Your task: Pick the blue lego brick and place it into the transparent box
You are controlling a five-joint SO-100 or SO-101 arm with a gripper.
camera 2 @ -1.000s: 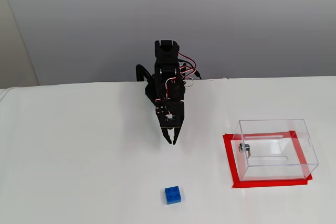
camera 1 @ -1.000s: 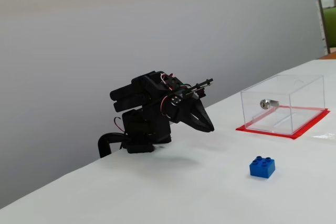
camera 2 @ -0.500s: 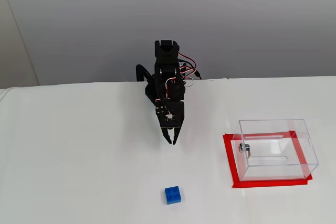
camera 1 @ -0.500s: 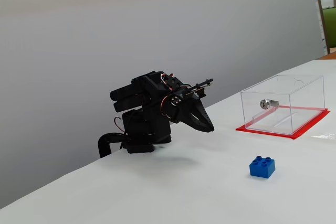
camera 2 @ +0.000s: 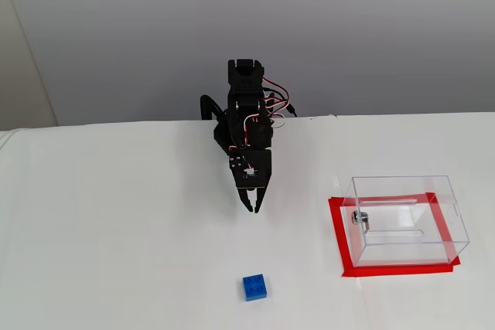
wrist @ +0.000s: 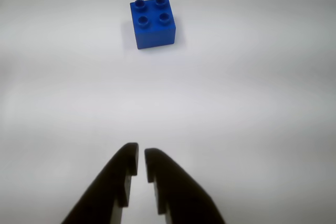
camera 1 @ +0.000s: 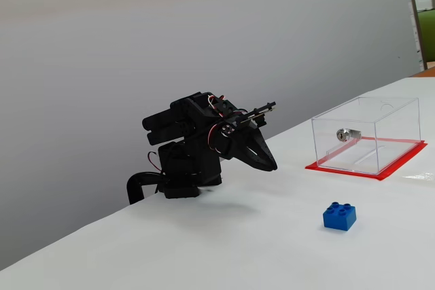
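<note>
Black two-finger hand (wrist: 140,157) sits folded low near the back edge of the white bench (camera 2: 116,253), tips pointing down and forward. In the wrist view the two dark fingers (wrist: 118,177) enter from the bottom edge with only a thin slit between the tips, so nearly closed, holding nothing. Same hand in a fixed view (camera 1: 270,165) hangs just above the bench surface, not touching anything; in a fixed view (camera 2: 253,208) it points toward the front edge.

Small bright blue plastic lego brick (wrist: 152,22) with four round studs on top stands upright on bare bench, well apart from the fingertips, straight ahead and slightly right of them in the wrist view. In a fixed view (camera 2: 255,287) the brick lies close to the front edge, roughly in line with the hand. In a fixed view (camera 1: 339,216) it sits alone in front of the hand and the box, touching neither.

Clear acrylic rectangular box (camera 2: 408,219) on a red base sheet (camera 2: 338,237) stands toward the right edge of the bench, a small silver metal lock (camera 1: 345,134) on one wall. Box interior looks empty. Brick is outside it, well apart.

Black arm body (camera 1: 187,147) with red and white wires is bunched up at the back edge against the grey wall (camera 1: 136,45).
</note>
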